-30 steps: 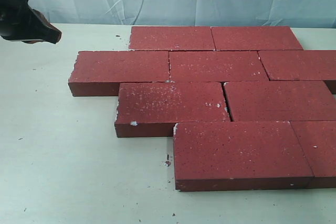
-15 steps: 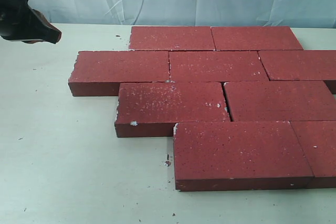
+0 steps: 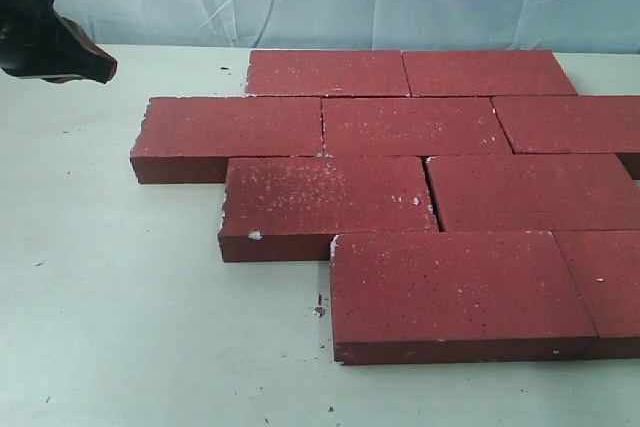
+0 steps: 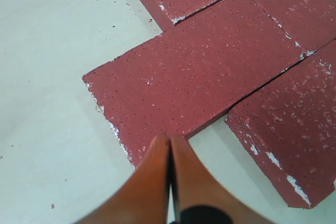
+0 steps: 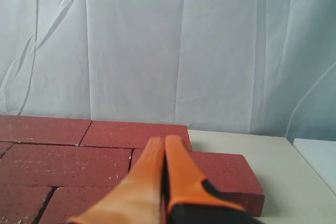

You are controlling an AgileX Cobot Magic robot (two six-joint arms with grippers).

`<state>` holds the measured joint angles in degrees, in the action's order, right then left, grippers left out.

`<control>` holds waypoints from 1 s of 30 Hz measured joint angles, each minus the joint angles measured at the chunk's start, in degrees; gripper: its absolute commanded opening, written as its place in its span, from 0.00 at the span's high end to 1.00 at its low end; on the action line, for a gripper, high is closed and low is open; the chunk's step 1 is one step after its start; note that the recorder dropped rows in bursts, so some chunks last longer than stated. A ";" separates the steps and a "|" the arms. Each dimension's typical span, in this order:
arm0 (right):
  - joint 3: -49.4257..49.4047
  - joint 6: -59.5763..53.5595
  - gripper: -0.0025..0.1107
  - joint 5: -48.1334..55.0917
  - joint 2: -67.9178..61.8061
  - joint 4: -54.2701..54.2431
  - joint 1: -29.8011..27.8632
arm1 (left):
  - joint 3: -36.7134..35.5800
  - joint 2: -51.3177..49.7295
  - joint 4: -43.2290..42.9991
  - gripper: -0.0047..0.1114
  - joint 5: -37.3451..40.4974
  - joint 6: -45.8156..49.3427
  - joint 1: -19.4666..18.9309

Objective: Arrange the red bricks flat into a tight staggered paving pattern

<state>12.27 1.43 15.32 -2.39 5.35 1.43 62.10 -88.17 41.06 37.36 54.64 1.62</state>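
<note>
Red bricks (image 3: 415, 127) lie flat in staggered rows on the table (image 3: 120, 307): heavy, stiff, rough, chippy-edged, I judge; I'd push their side faces. My left gripper (image 4: 169, 144) and right gripper (image 5: 164, 144) are pressed together, empty.

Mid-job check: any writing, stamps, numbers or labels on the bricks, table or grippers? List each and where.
None can be read. The red bricks bear only whitish chips and speckles, no stamp. The table, the left gripper and the right gripper show no lettering either.
</note>
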 measured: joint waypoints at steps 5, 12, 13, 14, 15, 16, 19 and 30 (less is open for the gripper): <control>-3.13 0.95 0.99 0.00 1.94 0.00 0.00 | 0.00 0.00 0.00 0.96 0.00 0.00 0.00; -8.37 1.09 0.99 0.00 2.03 0.00 0.00 | 0.00 0.00 0.00 0.96 0.00 0.00 0.00; -9.38 1.09 0.99 0.00 2.03 0.00 0.00 | 0.00 0.00 0.00 0.96 0.00 0.00 0.00; -9.76 1.09 0.99 0.00 2.03 0.00 0.00 | 0.00 0.00 0.00 0.96 0.00 0.00 0.00; -10.59 1.09 0.99 -0.12 2.03 0.00 0.00 | 0.00 0.00 0.00 0.96 0.00 0.00 0.00; -11.09 1.21 0.99 -0.12 2.03 0.00 0.00 | 0.00 0.00 0.00 0.96 0.00 0.00 0.00; -12.02 1.21 0.99 -0.12 2.03 0.00 0.00 | 0.00 0.00 0.00 0.96 0.00 0.00 0.00; -12.16 1.21 0.99 2.02 2.03 -0.32 0.00 | 0.00 0.00 0.00 0.96 0.00 0.00 0.00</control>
<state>0.11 2.64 17.34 -0.36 5.04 1.43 62.10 -88.17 41.06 37.36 54.64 1.62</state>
